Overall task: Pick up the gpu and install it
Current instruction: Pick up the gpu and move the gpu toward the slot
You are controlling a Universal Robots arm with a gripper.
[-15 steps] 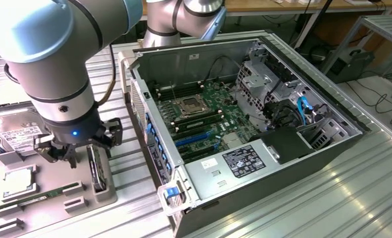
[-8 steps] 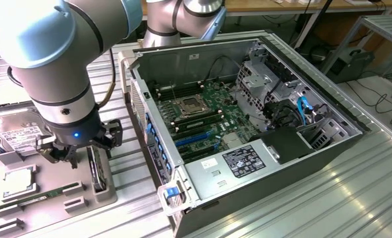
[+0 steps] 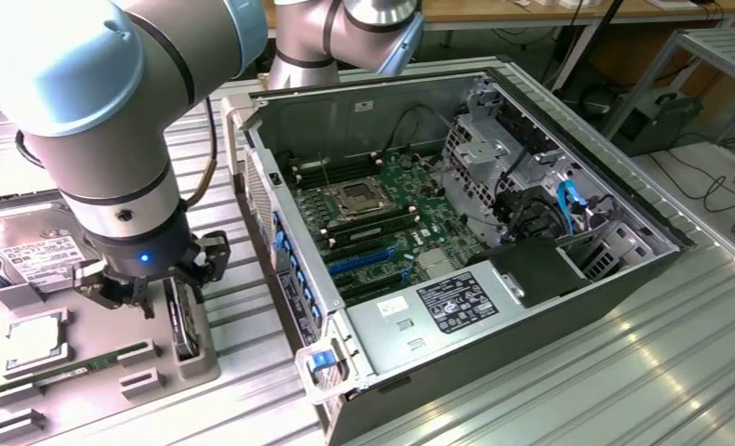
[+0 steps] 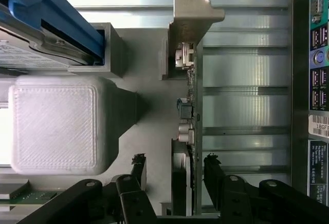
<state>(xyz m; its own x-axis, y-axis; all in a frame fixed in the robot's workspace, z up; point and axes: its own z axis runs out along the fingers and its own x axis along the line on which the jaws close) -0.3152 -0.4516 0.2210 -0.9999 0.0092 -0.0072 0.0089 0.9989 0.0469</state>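
The claw [image 4: 175,161] has its fingers [image 4: 138,170] apart, one on each side of the gpu [image 4: 185,126]; squeeze evenly so the card does not tip

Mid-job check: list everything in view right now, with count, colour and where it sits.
gpu: one, dark with silver bracket, upright on edge in the tray.
hard drive: one, silver, on the tray, exterior view's left.
CPU: one, silver, on the tray below the hard drive.
RAM stick: one, green, lying flat in the tray.
tray: one, grey, on the table beside the case.
case: one, grey, open, mid-table.
motherboard: one, green, inside the case.
table: one, silver, slatted.
arm: one, grey and blue, above the tray.
gripper: one, black, open, fingers either side of the gpu.
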